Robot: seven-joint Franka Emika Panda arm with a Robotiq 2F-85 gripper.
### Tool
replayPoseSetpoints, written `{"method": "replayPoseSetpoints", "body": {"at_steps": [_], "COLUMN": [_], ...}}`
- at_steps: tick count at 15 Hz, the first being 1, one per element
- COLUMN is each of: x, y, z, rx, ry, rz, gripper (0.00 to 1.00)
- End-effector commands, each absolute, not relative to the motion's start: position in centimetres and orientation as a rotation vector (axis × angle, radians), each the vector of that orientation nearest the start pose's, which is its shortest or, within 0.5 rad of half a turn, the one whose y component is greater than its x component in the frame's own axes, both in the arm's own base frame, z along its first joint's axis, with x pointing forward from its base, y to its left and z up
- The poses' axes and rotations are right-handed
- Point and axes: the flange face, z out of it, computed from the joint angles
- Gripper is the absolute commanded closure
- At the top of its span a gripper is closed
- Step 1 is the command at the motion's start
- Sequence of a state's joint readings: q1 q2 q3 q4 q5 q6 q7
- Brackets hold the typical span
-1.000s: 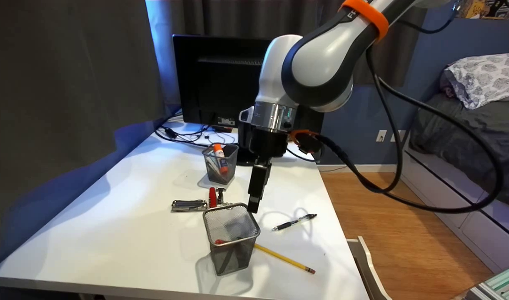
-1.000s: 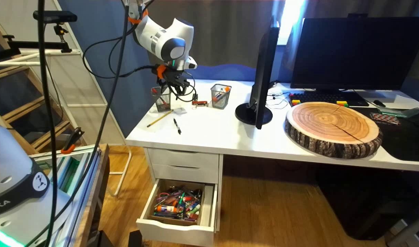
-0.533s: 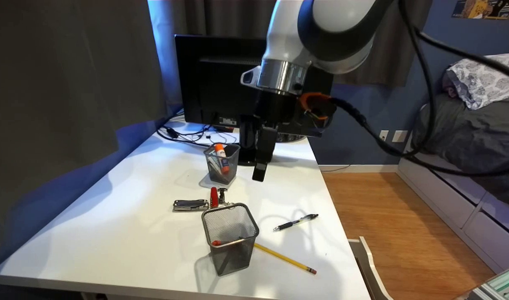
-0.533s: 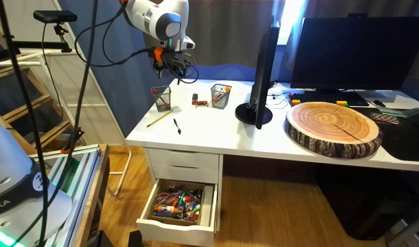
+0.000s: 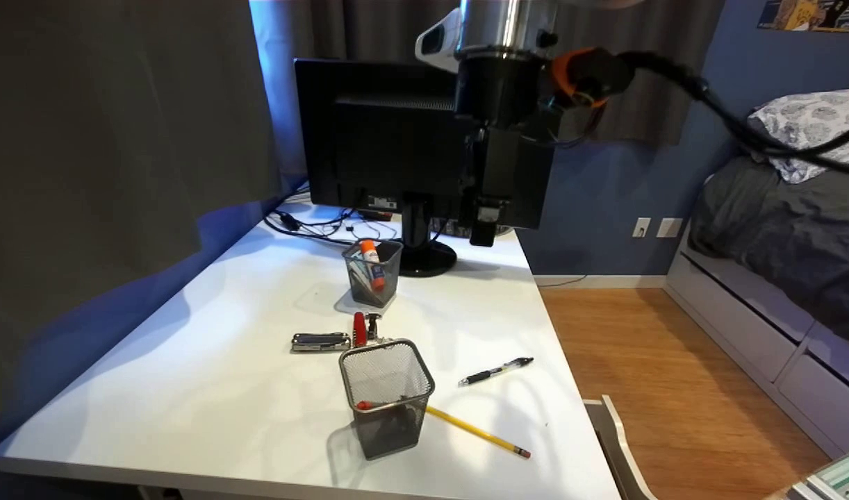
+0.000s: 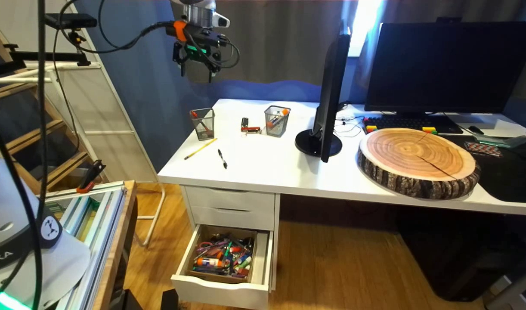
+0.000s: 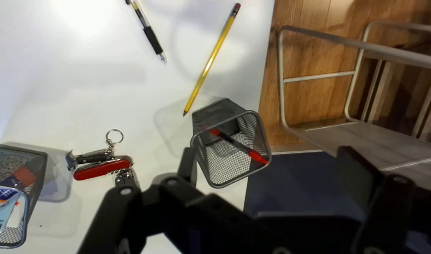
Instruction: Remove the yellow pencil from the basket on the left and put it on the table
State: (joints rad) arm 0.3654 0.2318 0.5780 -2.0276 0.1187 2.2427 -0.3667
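Observation:
The yellow pencil (image 5: 478, 432) lies flat on the white table (image 5: 209, 403), its tip close beside the black mesh basket (image 5: 397, 430). In the wrist view the whole pencil (image 7: 212, 60) shows, outside the basket (image 7: 226, 155), with its red eraser end away from it. The basket stands upright and holds a red-and-dark pen (image 7: 238, 145). The pencil (image 6: 200, 149) and basket (image 6: 205, 134) also show in an exterior view. My gripper (image 6: 196, 76) is high above the table, fingers spread, with nothing between them. It also shows edge-on in an exterior view (image 5: 483, 235).
A black pen (image 5: 495, 371) lies near the pencil. Pocket tools (image 5: 358, 330) lie behind the basket, and another mesh basket with a glue stick (image 5: 372, 278) stands farther back. A monitor (image 5: 397, 139) stands beyond it. An open drawer (image 6: 263, 284) juts out below the table.
My gripper has risen from near the basket's rim to well above it. The pencil, basket and pen have stayed where they were.

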Motion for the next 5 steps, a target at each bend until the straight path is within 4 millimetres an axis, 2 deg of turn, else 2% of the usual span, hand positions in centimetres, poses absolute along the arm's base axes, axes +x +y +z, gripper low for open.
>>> {"method": "replayPoseSetpoints", "body": {"at_steps": [1,3,4,5], "x": [32.2,31.2,32.6,32.1], "y": [46.2,45.9,46.9,46.8], "z": [38.5,39.5,38.6,39.0], "rx": [-2.317,-2.295,-2.323,-2.316], "ry": [-1.734,-1.747,-1.732,-1.739], "rz": [0.099,0.111,0.096,0.099], "gripper": [0.0,0.0,0.0,0.0]}}
